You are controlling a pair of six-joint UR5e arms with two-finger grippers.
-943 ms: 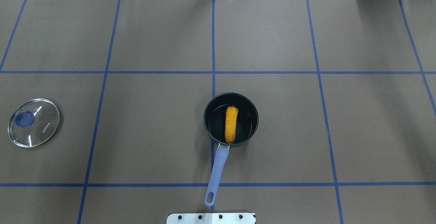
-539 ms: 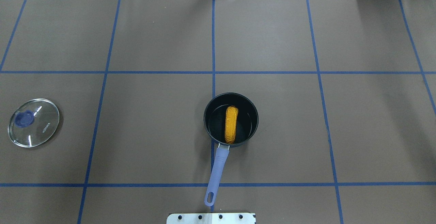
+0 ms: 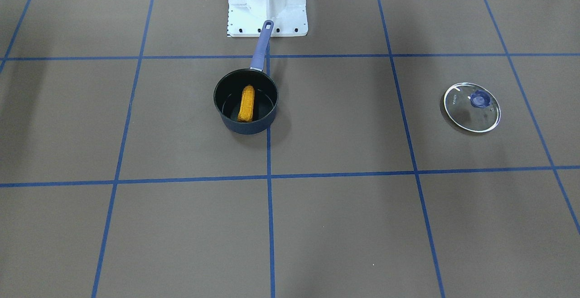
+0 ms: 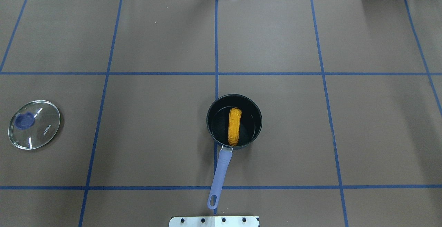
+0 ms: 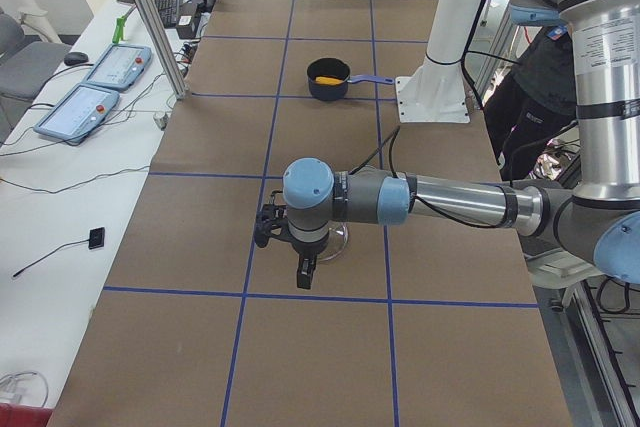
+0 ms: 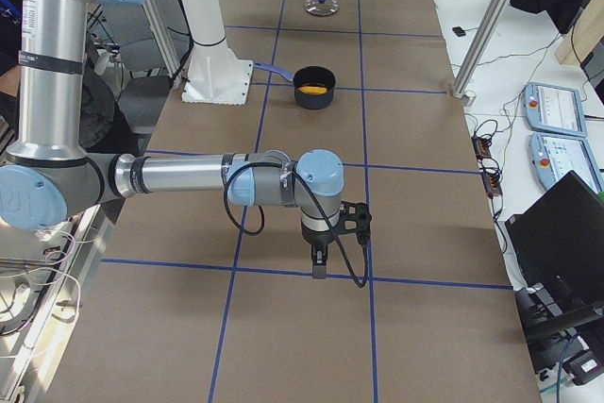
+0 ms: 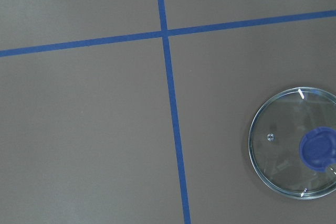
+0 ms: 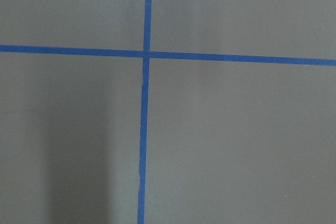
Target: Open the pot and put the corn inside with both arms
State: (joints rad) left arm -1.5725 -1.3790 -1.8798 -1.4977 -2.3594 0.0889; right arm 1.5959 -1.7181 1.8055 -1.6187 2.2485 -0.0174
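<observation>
The dark-blue pot [image 4: 211,111] stands open at the table's middle, its purple handle [image 4: 221,171] toward the robot base. The corn [image 4: 234,126] lies inside it. Both also show in the front view, pot [image 3: 247,126] and corn [image 3: 247,103]. The glass lid [image 4: 34,125] with a blue knob lies flat far to the left, also in the left wrist view [image 7: 291,150]. The left gripper [image 5: 303,272] hangs above the table near the lid. The right gripper [image 6: 316,261] hangs above bare table on the far right. I cannot tell whether either is open or shut.
The white robot base [image 3: 267,3] stands just behind the pot handle's end. Blue tape lines cross the brown table cover. Operator pendants and cables lie beyond the table's far edge in the side views [image 5: 95,82].
</observation>
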